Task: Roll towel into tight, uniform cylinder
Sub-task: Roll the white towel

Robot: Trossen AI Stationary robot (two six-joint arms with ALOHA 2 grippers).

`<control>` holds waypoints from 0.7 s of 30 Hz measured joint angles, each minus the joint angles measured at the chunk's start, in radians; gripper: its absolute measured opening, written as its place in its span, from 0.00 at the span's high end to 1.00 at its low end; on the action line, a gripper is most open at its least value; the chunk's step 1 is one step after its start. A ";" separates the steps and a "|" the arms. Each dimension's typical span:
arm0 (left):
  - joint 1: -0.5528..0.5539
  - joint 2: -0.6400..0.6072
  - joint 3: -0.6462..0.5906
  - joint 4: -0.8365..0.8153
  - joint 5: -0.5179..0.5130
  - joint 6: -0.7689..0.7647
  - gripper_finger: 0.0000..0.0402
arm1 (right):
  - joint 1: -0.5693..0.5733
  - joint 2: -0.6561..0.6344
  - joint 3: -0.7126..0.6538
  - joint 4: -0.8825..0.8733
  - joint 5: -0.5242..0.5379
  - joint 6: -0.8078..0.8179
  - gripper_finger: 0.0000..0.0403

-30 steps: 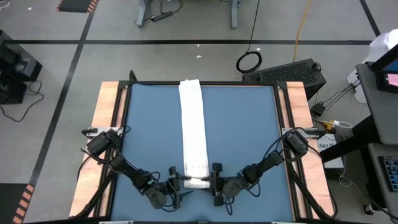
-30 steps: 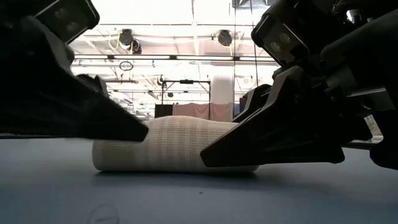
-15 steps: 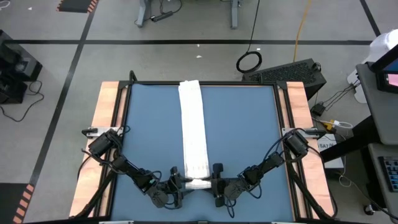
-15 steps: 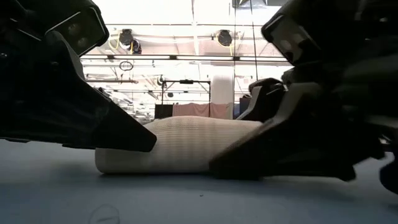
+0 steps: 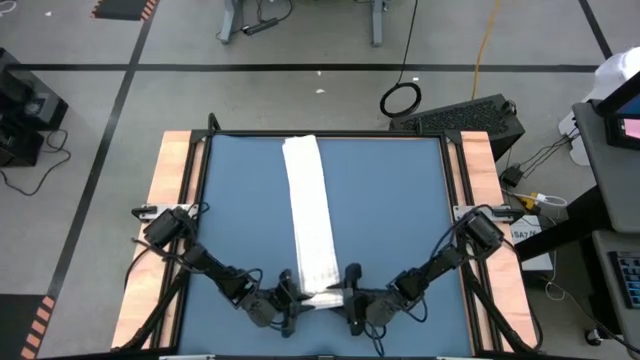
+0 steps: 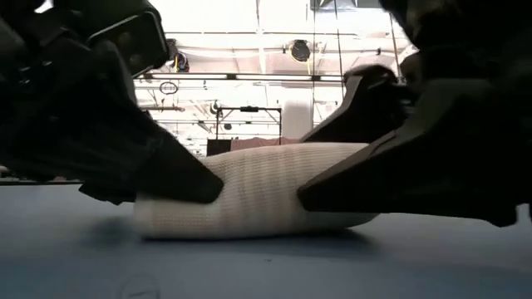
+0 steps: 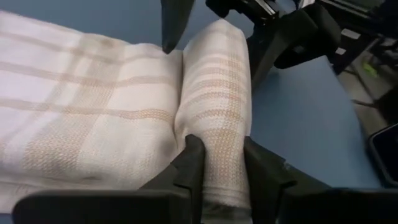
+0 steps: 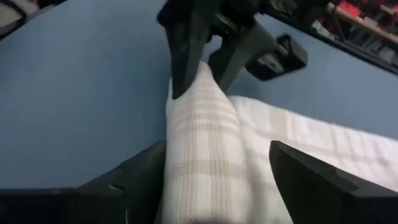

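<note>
At the high view's bottom centre, the left gripper pinches the towel roll's end. The right gripper straddles the opposite end, fingers apart, on the blue worktop.

Blue table top: bare and open to the outer side of each gripper and ahead of both, on either flank of the cloth strip. White grid-lined cloth towel: long flat strip running straight ahead from between the grippers to the far edge, its rolled near end filling the gap between them. Left gripper: pinched on one end of the roll, blocking that side. Right gripper: fingers spread beside the other end, blocking that side.
</note>
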 joint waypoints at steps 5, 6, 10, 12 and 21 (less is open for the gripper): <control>0.026 0.000 0.000 0.002 0.093 -0.043 0.78 | 0.021 -0.003 0.000 0.043 -0.036 -0.060 0.33; 0.030 -0.001 0.000 0.000 0.104 -0.059 0.78 | 0.024 -0.003 0.000 0.045 -0.050 -0.051 0.33; 0.039 -0.003 0.001 -0.015 0.119 -0.105 0.78 | 0.036 -0.003 0.000 0.059 -0.068 -0.025 0.33; 0.043 -0.003 0.001 -0.019 0.125 -0.115 0.78 | 0.044 -0.003 0.001 0.076 -0.066 -0.029 0.33; 0.049 -0.005 0.000 -0.023 0.141 -0.129 0.78 | 0.036 0.055 0.002 0.164 -0.048 0.017 0.33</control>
